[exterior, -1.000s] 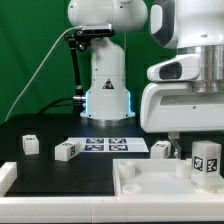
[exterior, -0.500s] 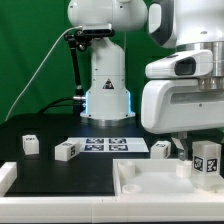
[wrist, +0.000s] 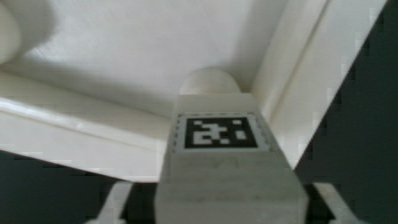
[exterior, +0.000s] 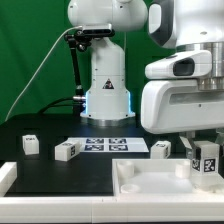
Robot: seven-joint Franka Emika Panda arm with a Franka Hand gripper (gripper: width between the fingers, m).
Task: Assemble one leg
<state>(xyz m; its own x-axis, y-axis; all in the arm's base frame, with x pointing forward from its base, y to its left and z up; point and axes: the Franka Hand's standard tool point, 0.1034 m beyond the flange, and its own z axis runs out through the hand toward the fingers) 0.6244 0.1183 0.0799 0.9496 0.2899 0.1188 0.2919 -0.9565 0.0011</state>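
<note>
Exterior view: bright, even light from above; the black table (exterior: 50, 130) looks matt and carries only soft shadows. Wrist view: coarse and blurred at close range; the leg (wrist: 219, 165) is grey in shade, its tag legible.

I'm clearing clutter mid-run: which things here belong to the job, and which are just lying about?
Job: gripper, leg it holds, rimmed tray.
Lying about: three spare legs, marker board.
</note>
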